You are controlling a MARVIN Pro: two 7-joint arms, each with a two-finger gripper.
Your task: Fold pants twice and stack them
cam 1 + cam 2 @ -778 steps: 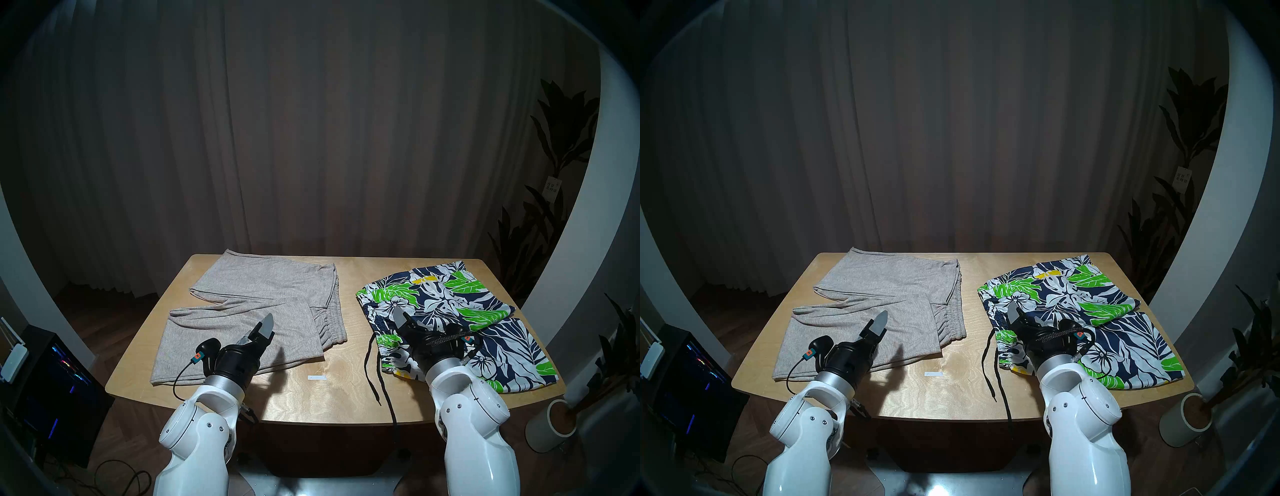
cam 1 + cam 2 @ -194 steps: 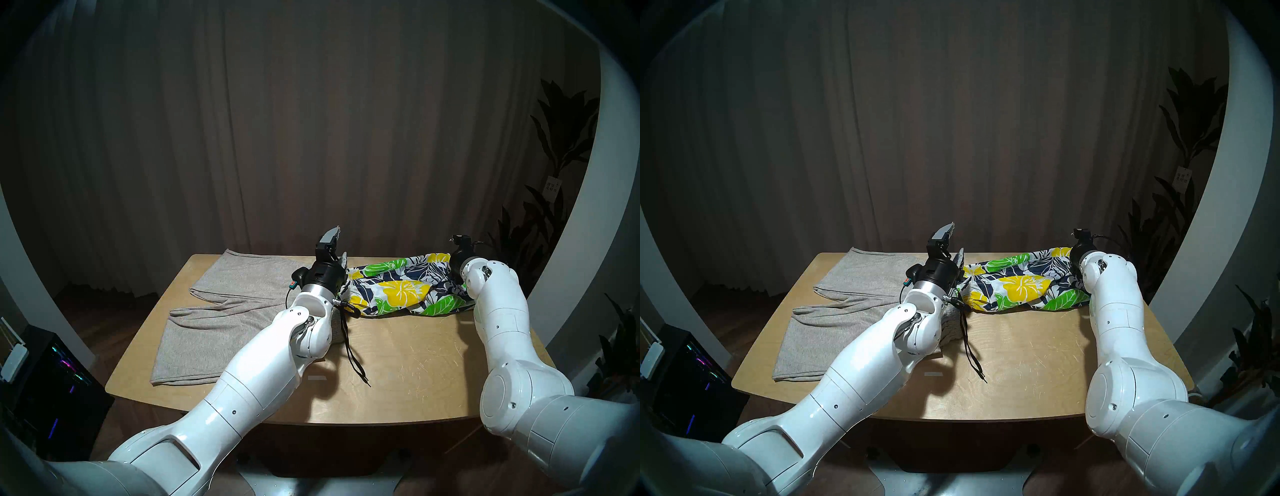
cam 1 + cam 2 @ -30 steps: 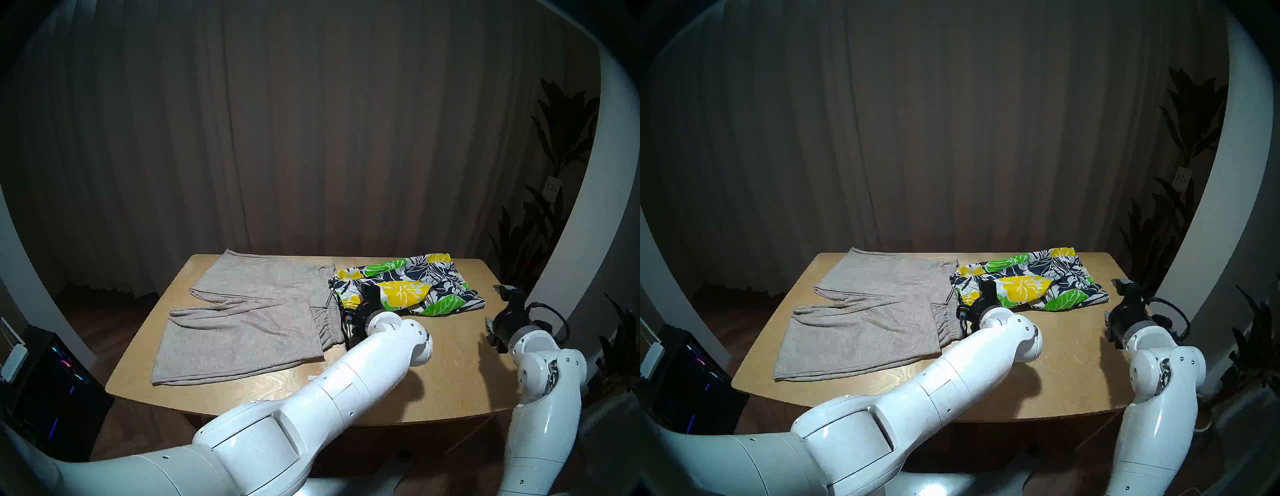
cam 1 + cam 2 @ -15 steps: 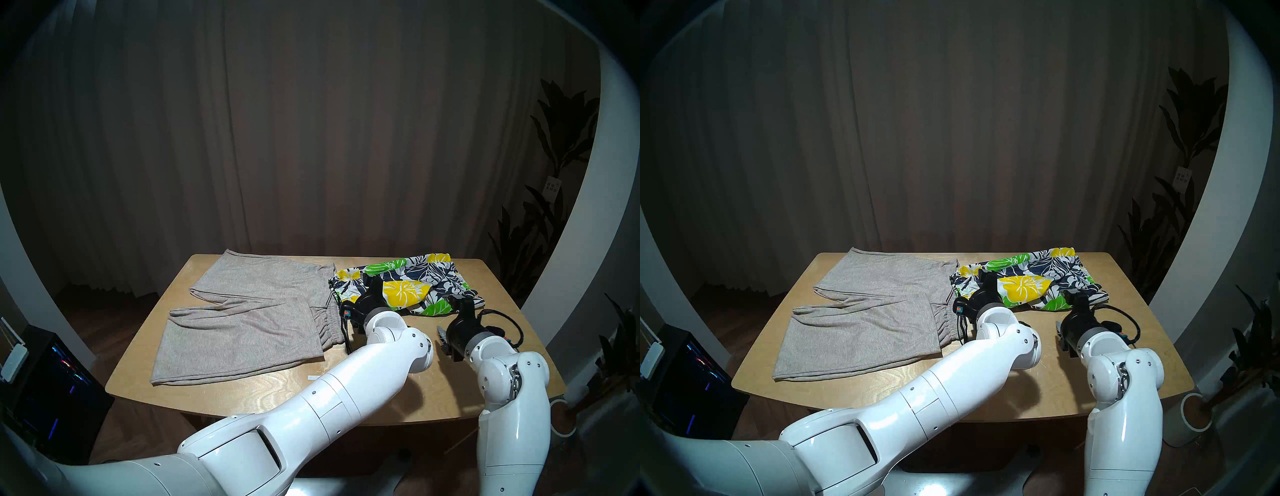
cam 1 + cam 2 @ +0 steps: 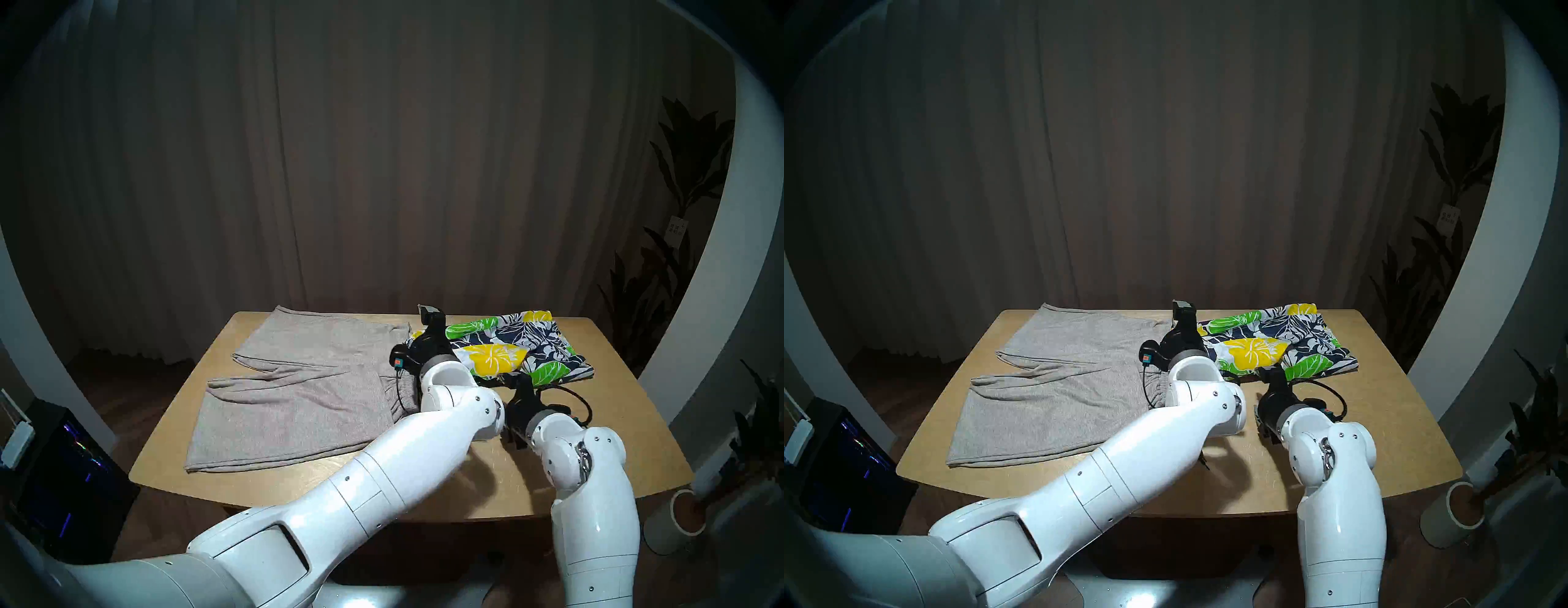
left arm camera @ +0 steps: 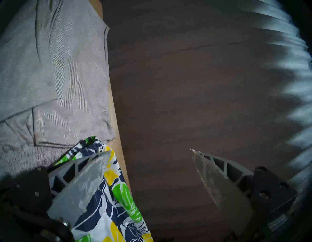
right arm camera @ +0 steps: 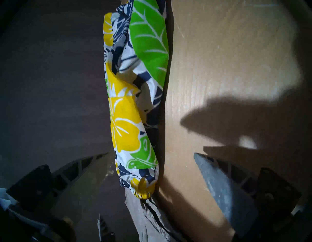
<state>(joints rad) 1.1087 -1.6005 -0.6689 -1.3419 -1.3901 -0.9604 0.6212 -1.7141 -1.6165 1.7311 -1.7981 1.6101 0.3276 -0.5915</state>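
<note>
The floral shorts [image 5: 522, 346] lie folded at the table's back right, their waist end towards the grey pants [image 5: 297, 382], which lie spread flat on the left half. My left gripper [image 5: 428, 312] hangs open over the shorts' far left corner. In the left wrist view, the left gripper [image 6: 150, 150] has one finger [image 6: 84, 179] over the floral cloth and the other past the table's far edge. My right gripper [image 5: 513, 380] is low at the shorts' near edge. Seen from its wrist, the right gripper [image 7: 151, 153] is open, and the shorts' waist end [image 7: 135, 169] shows between its fingers, unpinched.
The black drawstring [image 7: 157, 218] trails from the shorts over the grey waistband. The wooden table [image 5: 628, 416] has its far edge just behind the left gripper. A potted plant [image 5: 679, 522] stands on the floor at right, a dark computer case [image 5: 63, 467] at left.
The right gripper has swung from the table's right edge leftward to the shorts' near edge. The left gripper has lifted and moved back to the shorts' far left corner. Both stay open.
</note>
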